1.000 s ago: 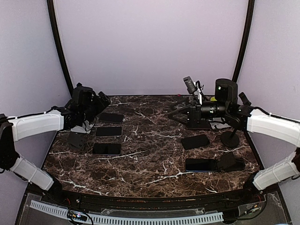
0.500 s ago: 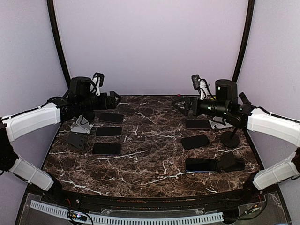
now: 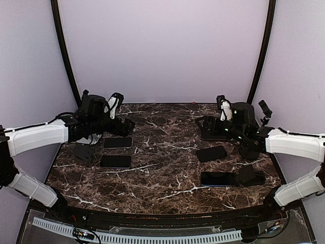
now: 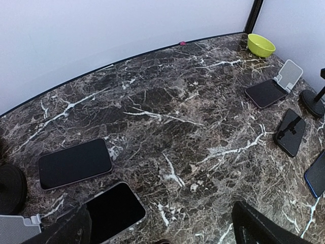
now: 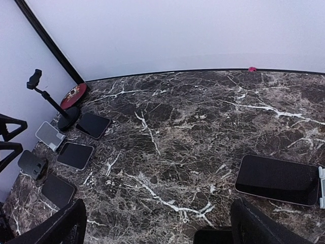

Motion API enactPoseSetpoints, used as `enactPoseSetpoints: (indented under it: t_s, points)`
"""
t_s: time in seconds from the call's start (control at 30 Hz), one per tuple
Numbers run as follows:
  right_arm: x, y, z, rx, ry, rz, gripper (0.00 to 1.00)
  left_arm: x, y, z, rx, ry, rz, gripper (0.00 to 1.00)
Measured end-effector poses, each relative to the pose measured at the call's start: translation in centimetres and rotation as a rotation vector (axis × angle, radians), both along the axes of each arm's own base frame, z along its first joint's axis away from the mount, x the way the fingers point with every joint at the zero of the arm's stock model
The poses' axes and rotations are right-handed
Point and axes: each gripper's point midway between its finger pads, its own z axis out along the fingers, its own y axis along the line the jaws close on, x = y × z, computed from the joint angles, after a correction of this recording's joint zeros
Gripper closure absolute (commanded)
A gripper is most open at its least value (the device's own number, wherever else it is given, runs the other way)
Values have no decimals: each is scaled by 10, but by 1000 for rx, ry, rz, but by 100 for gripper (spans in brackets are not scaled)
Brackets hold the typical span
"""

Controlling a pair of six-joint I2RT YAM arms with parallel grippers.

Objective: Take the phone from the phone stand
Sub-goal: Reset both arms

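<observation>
Several dark phones lie flat on the marble table (image 3: pixel 162 168); none leans on a stand. In the right wrist view one phone (image 5: pixel 278 179) lies with its end by a white phone stand (image 5: pixel 321 188); the left wrist view shows the same phone (image 4: pixel 266 93) and stand (image 4: pixel 288 75). Another phone (image 3: pixel 217 178) abuts a black stand (image 3: pixel 251 175). My right gripper (image 3: pixel 203 123) (image 5: pixel 160 223) hangs open and empty above the table, left of that phone. My left gripper (image 3: pixel 124 124) (image 4: pixel 162 223) is open and empty over the left-hand phones (image 4: pixel 75 163) (image 4: pixel 109 211).
A grey stand (image 3: pixel 84 151) sits at the left, with two phones (image 3: pixel 118 142) (image 3: pixel 115 161) beside it. A pole stand on a round base (image 3: pixel 249 150) stands at the right. A green bowl (image 4: pixel 261 44) is at the back right. A phone (image 3: pixel 212 153) lies right of centre.
The right gripper has come down nearer the table, and both grippers have turned toward its middle. The right arm has drawn back to the right and the left gripper has swung right. Both stayed open.
</observation>
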Motion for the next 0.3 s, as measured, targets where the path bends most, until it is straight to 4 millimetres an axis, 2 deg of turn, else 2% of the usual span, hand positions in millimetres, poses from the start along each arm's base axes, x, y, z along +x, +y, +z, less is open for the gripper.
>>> enactPoseSetpoints:
  t_s: [0.17, 0.3]
  points:
    - [5, -5, -23, -21, 25, -43, 1, -10, -3, -19, 22, 29, -11, 1]
    - [9, -8, -30, -28, 33, -69, 1, -12, -1, -27, 25, 42, -2, 1]
